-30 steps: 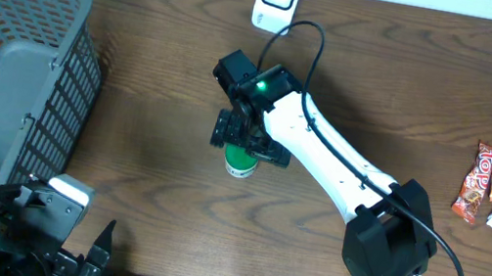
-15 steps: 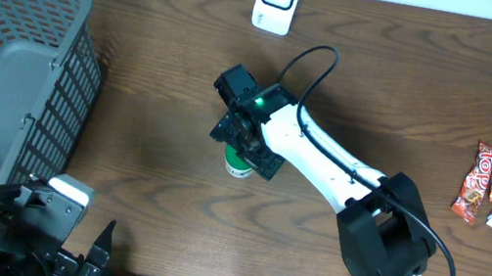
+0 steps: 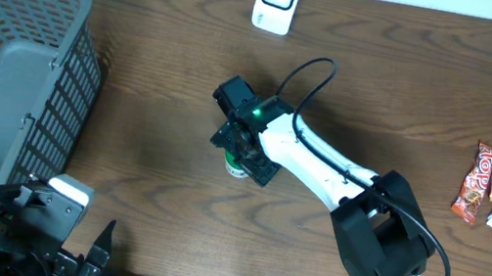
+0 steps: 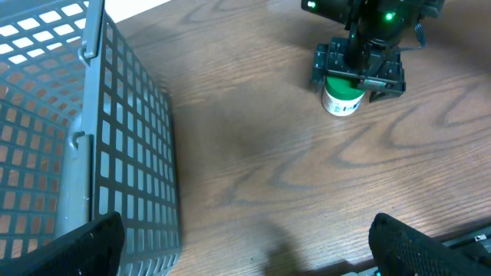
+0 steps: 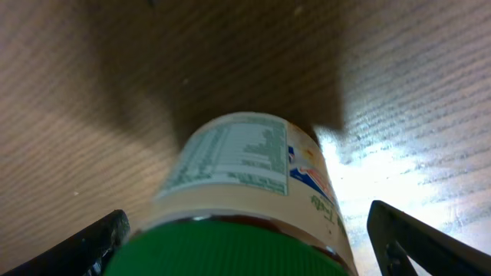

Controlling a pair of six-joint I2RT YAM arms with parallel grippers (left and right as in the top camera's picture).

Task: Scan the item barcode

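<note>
The green-lidded jar (image 5: pixel 230 161) stands upright on the wooden table (image 3: pixel 154 94), directly under the right gripper (image 5: pixel 249 241), whose fingers straddle it, spread wide and not visibly pressing its sides. Its pale label carries a nutrition table and green script, both too small to read. The left gripper (image 4: pixel 253 249) hangs spread wide beside the mesh basket (image 4: pixel 130 192), well apart from the jar.

overhead: top-down, far | L wrist: high, oblique | R wrist: close-up | shared: jar (image 4: pixel 343 98)
</note>
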